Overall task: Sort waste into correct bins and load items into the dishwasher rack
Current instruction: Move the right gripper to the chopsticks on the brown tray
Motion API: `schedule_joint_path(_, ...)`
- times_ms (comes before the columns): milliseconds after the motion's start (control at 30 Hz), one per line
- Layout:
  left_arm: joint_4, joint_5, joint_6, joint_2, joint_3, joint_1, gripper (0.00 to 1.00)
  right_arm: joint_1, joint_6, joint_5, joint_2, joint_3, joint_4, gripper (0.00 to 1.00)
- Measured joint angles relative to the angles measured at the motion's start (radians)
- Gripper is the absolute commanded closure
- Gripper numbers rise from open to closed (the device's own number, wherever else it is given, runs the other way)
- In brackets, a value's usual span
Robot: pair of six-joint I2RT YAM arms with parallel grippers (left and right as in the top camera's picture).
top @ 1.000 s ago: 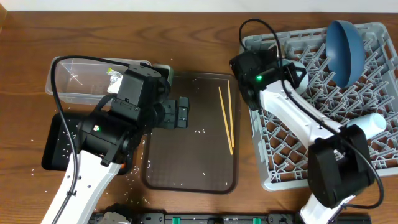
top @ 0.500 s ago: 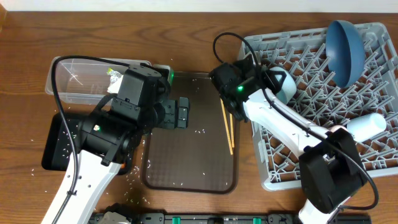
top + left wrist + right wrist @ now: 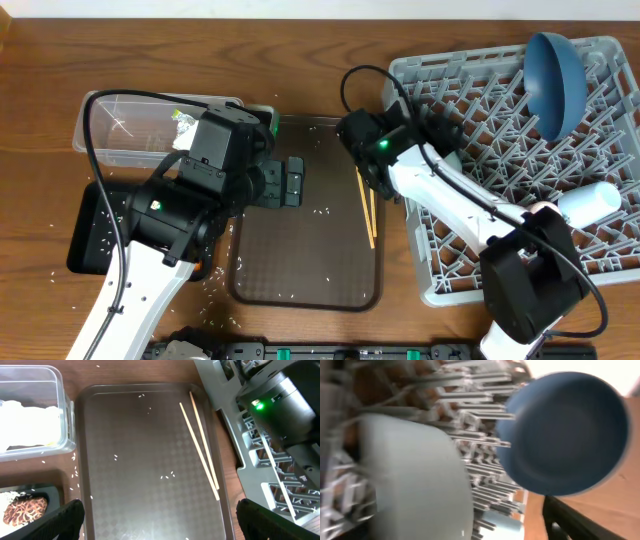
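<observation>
The two wooden chopsticks lie side by side on the right half of the brown serving tray. They slant from its far right corner toward the middle of its right edge and sit very close together along their length. A few loose rice grains dot the tray's centre.

In the overhead view the right gripper shows only as a black wrist head with a green light, hanging over the far ends of the chopsticks at the tray's right rim. Whether its fingers are apart or together cannot be told. The right wrist view is blurred and shows a dark edge in its lower right corner, plus grey rack tines, a blue bowl and a large pale shape close to the lens.

The grey dishwasher rack sits just right of the tray. A dark blue bowl stands on edge in its far part, and a pale cup lies near its right side.

The left gripper hovers over the tray's left part with its fingers spread wide and nothing between them.

Left of the tray, a clear plastic tub holds a crumpled white wrapper and a yellow-green wrapper. Nearer the robot, a black tray holds a brown food lump and more grains. All of this rests on a wooden table.
</observation>
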Motion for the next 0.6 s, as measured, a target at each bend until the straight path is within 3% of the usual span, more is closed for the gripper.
schedule_joint_path(233, 0.000, 0.000, 0.000, 0.000, 0.000, 0.000, 0.03, 0.020, 0.005, -0.104, 0.000, 0.000, 0.000, 0.14)
schedule_joint_path(433, 0.000, 0.000, 0.000, 0.000, 0.000, 0.000, 0.02, 0.020, 0.009, -0.149, -0.013, 0.024, -0.001, 0.13)
schedule_joint_path(600, -0.030, 0.000, 0.040, 0.000, 0.000, 0.002, 0.02, 0.020, 0.010, -0.298, -0.082, 0.084, -0.001, 0.13)
